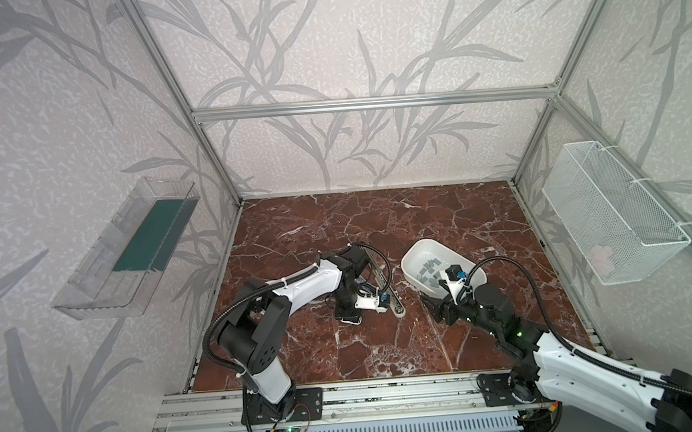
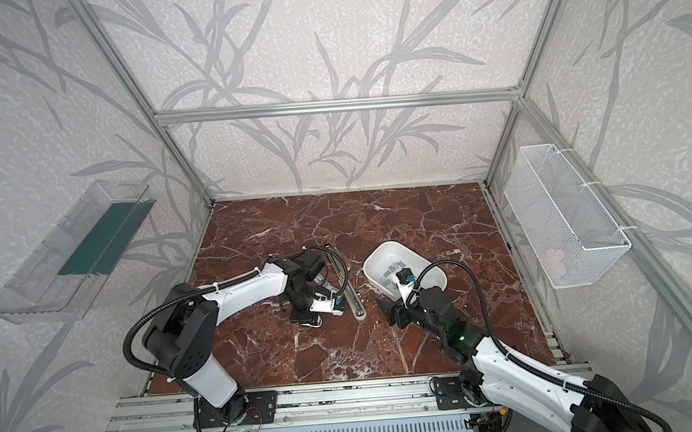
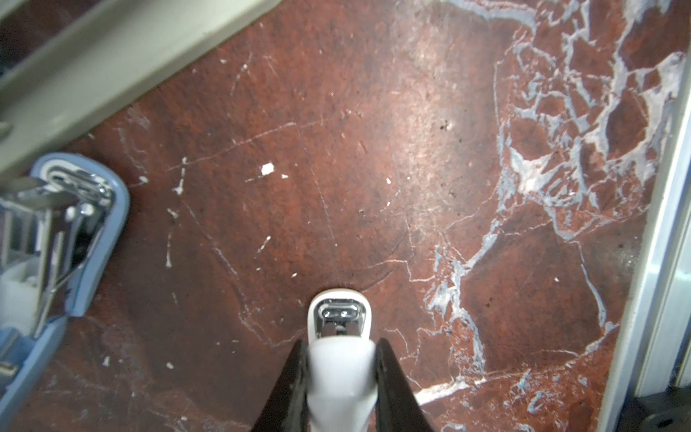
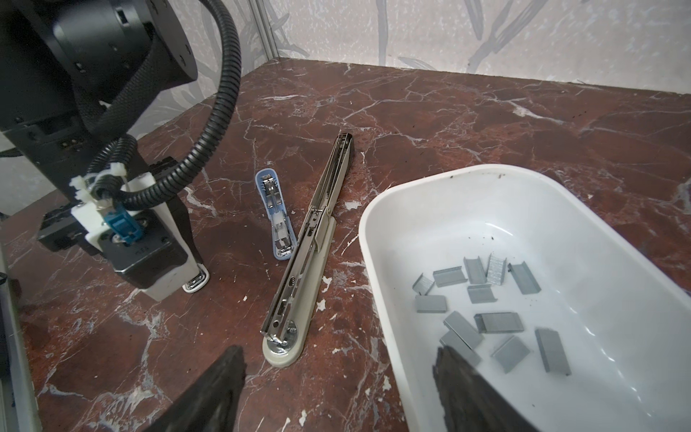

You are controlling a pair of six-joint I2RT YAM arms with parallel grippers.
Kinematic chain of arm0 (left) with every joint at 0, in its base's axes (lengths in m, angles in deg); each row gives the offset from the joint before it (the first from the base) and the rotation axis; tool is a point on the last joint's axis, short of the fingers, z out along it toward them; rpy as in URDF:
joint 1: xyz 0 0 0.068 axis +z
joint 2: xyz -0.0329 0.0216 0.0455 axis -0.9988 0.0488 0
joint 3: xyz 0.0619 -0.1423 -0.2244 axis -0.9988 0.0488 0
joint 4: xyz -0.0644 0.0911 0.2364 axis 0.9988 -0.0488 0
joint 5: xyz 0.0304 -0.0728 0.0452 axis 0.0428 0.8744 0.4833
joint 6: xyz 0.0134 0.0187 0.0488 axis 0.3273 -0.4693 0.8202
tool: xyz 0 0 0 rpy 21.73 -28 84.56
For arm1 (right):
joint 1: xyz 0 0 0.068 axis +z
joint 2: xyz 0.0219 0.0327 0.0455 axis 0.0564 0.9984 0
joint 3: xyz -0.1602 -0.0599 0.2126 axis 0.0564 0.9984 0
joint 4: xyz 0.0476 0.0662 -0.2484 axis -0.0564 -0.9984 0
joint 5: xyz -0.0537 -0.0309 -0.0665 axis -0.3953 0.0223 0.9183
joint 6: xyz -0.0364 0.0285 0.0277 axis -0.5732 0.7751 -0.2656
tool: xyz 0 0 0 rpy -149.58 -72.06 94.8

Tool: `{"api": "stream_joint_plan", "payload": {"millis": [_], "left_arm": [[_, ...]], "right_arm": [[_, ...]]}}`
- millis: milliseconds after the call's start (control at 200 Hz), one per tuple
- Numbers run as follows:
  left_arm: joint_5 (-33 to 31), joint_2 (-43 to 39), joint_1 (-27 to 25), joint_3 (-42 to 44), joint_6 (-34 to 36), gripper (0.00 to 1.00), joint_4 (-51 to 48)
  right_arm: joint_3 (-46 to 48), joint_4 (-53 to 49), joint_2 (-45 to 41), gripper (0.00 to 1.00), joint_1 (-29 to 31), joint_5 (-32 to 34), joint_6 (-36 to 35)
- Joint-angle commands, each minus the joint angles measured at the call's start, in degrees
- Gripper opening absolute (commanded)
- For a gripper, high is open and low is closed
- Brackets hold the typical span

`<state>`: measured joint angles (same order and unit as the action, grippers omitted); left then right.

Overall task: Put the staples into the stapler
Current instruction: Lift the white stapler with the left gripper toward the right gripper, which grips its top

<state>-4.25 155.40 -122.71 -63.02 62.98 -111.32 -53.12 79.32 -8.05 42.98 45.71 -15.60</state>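
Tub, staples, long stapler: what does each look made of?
Tub: probably white plastic; glossy, with soft highlights on its rounded walls.
Staples: grey metal strips with a dull sheen; fine ridges show on some.
Long stapler: a shiny, chrome-like metal arm with mirror glints, over a matte beige base that could be plastic or painted metal.

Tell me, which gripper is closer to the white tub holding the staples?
Right. The right gripper hangs open at the rim of the white tub holding the staples; the left gripper is just left of the long stapler, clamped on a white stapler.
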Motion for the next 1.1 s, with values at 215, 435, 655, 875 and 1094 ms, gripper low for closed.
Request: {"api": "stream_joint_plan", "payload": {"millis": [215, 435, 655, 875, 1094], "left_arm": [[5.5, -10.99, 0.12, -3.2, -0.02, 0.0, -2.18], [7.61, -25.28, -1.68, 3.54, 0.31, 0.0, 8.43], [8.13, -34.9, -4.29, 8.55, 0.41, 0.0, 15.71], [8.3, -34.55, -4.85, 7.98, 0.58, 0.0, 15.04], [7.67, -34.58, -4.92, 7.44, 0.47, 0.0, 14.88]], "right_arm": [[-3.29, 11.1, 6.3, 0.7, 5.49, -12.35, 18.91], [-6.59, 22.37, 19.56, 0.57, 8.24, -14.02, 29.95], [-10.87, 29.39, 28.13, 0.55, 8.42, -17.4, 34.74], [-14.45, 31.57, 32.19, 0.55, 9.89, -20.02, 34.76], [-14.73, 30.31, 32.64, 0.53, 10.85, -17.71, 33.84]]}}
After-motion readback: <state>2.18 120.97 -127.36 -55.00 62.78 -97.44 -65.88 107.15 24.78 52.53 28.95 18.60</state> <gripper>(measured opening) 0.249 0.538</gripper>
